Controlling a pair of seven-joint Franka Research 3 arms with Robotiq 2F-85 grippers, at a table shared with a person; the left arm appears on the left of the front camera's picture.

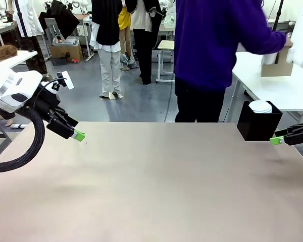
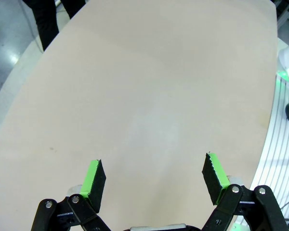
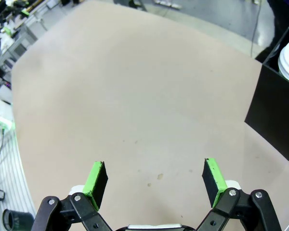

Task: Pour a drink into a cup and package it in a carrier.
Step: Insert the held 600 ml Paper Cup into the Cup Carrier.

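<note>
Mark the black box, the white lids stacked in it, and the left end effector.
black box point(image 1: 256, 128): front view, on its front wall.
white lids point(image 1: 260, 106): front view, on the top lid of the stack.
left end effector point(image 2: 154, 179): left wrist view, midway between its open green-padded fingertips.

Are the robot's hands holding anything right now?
No. The left gripper and the right gripper both have their jaws open, with just bare table between them. Nothing is held.

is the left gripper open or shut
Open. In its wrist view the left gripper has its green pads wide apart over the bare table, nothing between them.
</note>
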